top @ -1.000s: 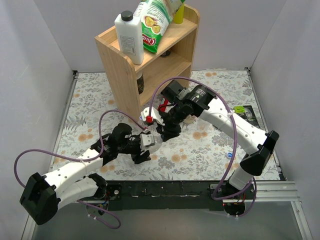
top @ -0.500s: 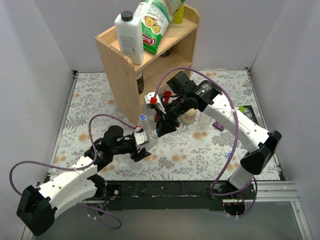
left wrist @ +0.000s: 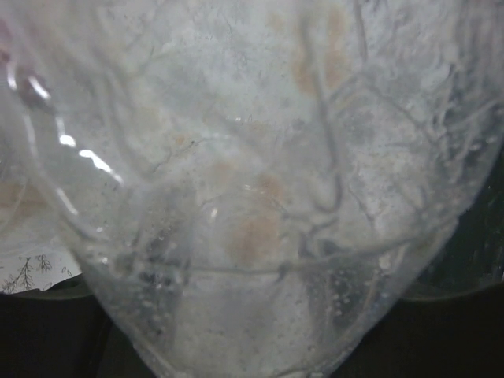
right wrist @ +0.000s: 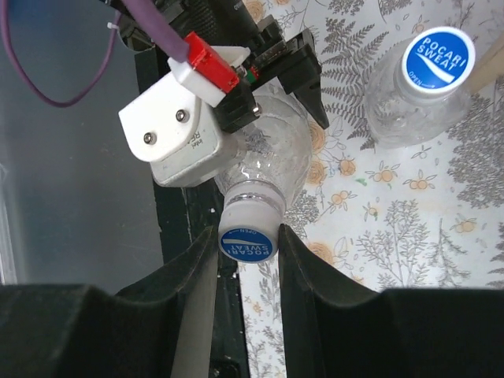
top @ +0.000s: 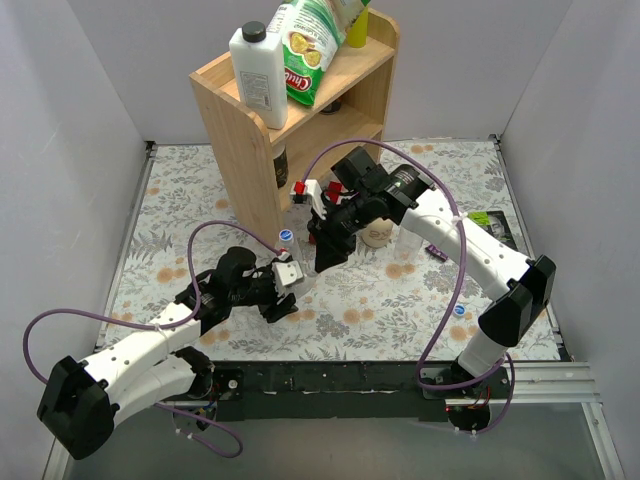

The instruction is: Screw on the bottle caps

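My left gripper (top: 288, 291) is shut on a clear bottle (top: 303, 274), which it holds tilted low over the mat. The bottle's plastic (left wrist: 260, 197) fills the left wrist view and hides the fingers. In the right wrist view this bottle (right wrist: 272, 153) wears a blue cap (right wrist: 248, 242). My right gripper (right wrist: 248, 260) is shut on that cap, one finger on each side. My right gripper (top: 323, 257) also shows in the top view. A second clear bottle (right wrist: 405, 110) stands upright nearby with its blue cap (right wrist: 438, 58) on; its cap also shows from above (top: 286, 237). A loose blue cap (top: 459, 310) lies at the right.
A wooden shelf (top: 240, 140) stands at the back with a white jug (top: 258, 75) and a green snack bag (top: 310, 45) on top. A beige soap bottle (top: 377, 236) sits behind my right wrist. Small packets (top: 492, 222) lie at the right edge of the floral mat (top: 400, 290).
My right wrist has turned above the held bottle, its fingers now around the cap. My left arm has shifted slightly with the bottle in its grip.
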Robot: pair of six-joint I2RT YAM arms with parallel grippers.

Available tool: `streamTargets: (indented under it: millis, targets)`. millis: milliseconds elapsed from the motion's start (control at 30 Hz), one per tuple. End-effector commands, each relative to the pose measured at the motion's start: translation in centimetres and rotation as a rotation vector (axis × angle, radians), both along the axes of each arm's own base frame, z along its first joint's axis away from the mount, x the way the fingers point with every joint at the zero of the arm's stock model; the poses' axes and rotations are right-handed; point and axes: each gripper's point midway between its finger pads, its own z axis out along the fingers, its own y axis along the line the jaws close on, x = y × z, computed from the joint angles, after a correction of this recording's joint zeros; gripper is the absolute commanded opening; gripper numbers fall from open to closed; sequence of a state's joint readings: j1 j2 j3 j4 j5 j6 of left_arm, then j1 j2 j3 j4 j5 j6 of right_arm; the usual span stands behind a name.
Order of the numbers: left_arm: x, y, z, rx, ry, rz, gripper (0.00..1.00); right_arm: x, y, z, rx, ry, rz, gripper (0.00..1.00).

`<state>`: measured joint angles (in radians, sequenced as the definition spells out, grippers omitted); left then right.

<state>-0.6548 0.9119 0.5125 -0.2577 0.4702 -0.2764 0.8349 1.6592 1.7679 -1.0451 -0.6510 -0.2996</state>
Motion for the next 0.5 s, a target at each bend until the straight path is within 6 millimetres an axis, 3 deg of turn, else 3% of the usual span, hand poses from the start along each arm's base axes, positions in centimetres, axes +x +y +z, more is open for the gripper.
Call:
streamTargets:
  millis: [0, 333, 467]
  targets:
    - [3.9, -3.1, 12.5, -0.292, -0.318, 0.014, 0.00, -3.5, -0.9, -4.3, -0.172, 0.256, -0.031, 0.01]
    - [3.0, -2.7, 9.6, -0.246, -0.278, -0.006, 0.00, -1.9, -0.1, -3.7, -0.130, 0.256, -0.023, 0.01]
    - [2.9, -2.6, 8.0, -0.224, -0.257, -0.010, 0.00, -1.9, -0.5, -3.9, -0.143, 0.244, -0.032, 0.13]
